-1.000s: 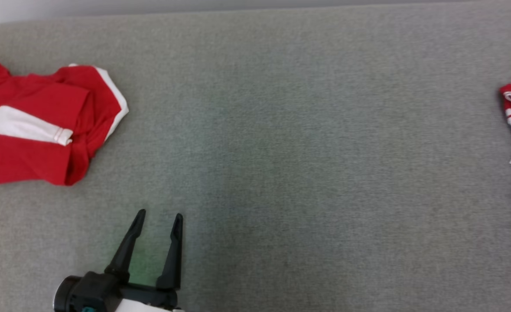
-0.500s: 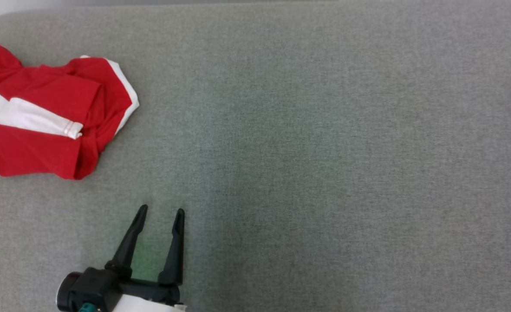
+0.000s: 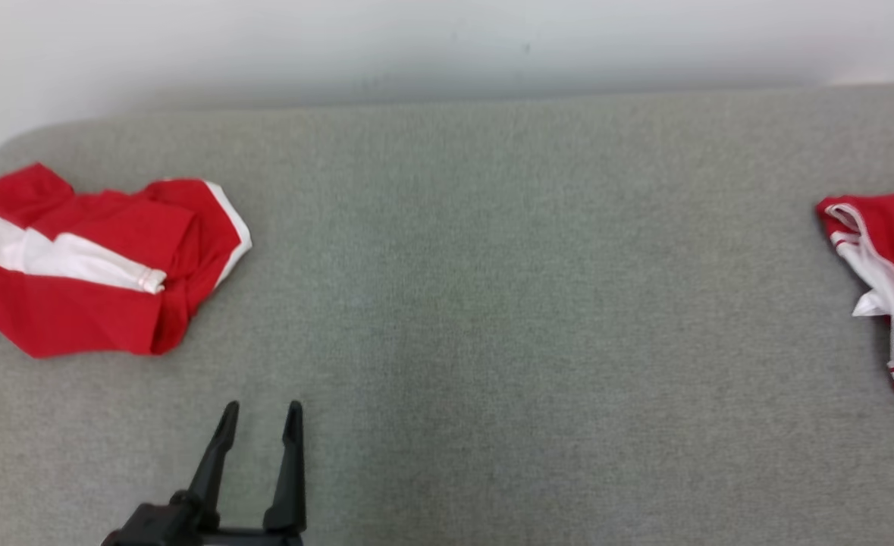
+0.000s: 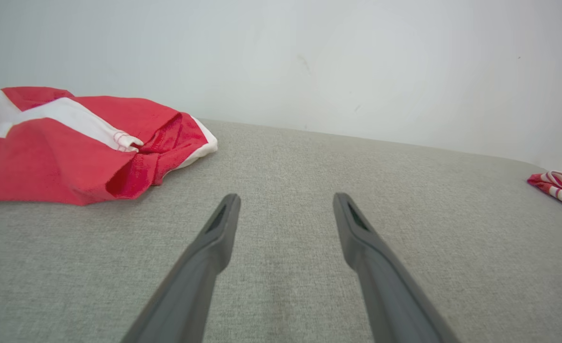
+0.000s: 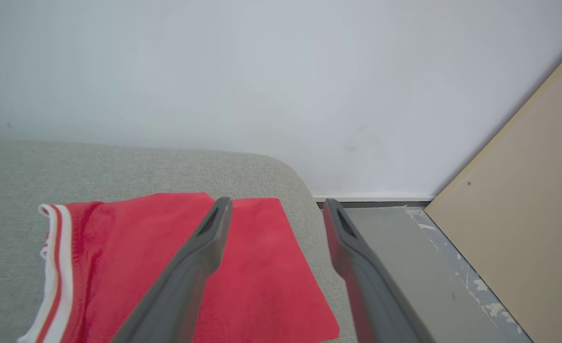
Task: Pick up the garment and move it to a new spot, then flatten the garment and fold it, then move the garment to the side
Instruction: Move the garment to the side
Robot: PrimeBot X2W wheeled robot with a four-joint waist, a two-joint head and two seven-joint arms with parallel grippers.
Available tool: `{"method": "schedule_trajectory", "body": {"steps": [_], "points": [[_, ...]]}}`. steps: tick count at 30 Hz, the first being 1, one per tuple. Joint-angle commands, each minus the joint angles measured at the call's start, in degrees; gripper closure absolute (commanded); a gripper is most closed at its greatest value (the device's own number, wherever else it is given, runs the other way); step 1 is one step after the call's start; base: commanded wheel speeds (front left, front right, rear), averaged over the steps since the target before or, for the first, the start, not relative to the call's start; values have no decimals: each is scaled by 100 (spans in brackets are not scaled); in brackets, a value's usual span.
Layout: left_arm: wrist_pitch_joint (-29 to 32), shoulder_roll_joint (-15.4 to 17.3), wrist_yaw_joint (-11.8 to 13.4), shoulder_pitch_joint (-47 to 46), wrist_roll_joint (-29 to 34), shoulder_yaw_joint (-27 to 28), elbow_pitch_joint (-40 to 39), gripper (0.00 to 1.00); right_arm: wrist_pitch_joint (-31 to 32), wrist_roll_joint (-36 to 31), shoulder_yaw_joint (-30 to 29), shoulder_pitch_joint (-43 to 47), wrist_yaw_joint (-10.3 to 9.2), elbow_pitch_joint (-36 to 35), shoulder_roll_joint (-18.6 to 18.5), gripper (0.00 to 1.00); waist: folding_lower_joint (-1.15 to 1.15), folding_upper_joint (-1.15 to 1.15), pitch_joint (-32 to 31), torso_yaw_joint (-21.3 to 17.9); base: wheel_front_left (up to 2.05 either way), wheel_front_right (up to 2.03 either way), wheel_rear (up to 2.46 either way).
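Right claw (image 5: 277, 204) spread and released, gripping nothing, just above the folded red garment (image 5: 261, 286) at the right end of the grey padded surface (image 5: 118, 166), left claw (image 3: 262, 409) also spread, near left, well apart from the garment, crumpled second red shirt (image 3: 90, 265) far left.

On the left pincer (image 3: 262, 409), two long, slim fingers (image 3: 213, 455), black from above, tapering to rounded tips, set in a chunky black base (image 3: 155, 525). Up close from the wrist, matte dark grey, with a narrow slot sunk near each tip. On the right pincer (image 5: 277, 205), same dark grey fingers, same slotted tips, broadening toward the root.
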Motion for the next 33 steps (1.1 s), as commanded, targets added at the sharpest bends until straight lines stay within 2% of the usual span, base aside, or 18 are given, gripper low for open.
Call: {"method": "schedule_trajectory", "body": {"steps": [1,4,7,8,11,14,17,20,24,33], "points": [[-2,20,55,142,-52,43,13,0,-48,-128,-237,350,-13,-425,23,0,0,0,-400,-68,0,0,0],[-2,20,97,265,-76,95,35,0,-36,-442,-892,1153,-13,-1408,228,0,0,0,-627,-87,0,0,0],[-2,20,119,376,-98,145,62,0,-38,-962,-1656,2056,-13,-2513,719,0,0,0,-850,-79,0,0,0],[-2,20,119,376,-98,145,62,0,-38,-962,-1656,2056,-13,-2513,719,0,0,0,-850,-79,0,0,0],[-2,20,152,499,-117,169,76,0,-39,-1536,-2210,2960,-13,-3582,1422,0,0,0,-1048,-62,0,0,0],[-2,20,161,579,-127,141,108,0,-39,-1965,-2480,3720,-13,-4543,2142,0,0,0,-1204,-11,0,0,0],[-2,20,170,641,-141,139,148,0,-32,-2235,-2429,4315,-13,-5160,2670,0,0,0,-1348,44,0,0,0],[-2,20,150,709,-117,127,205,0,-32,-2388,-2320,4718,-13,-5476,3021,0,0,0,-1469,115,0,0,0],[-2,19,137,757,-84,166,268,0,-32,-2485,-2058,5082,-13,-5572,3253,0,0,0,-1572,232,0,0,0],[-2,19,73,739,-28,152,433,0,-32,-2369,-1825,5405,-13,-5289,3444,0,0,0,-1679,433,0,0,0]]}}
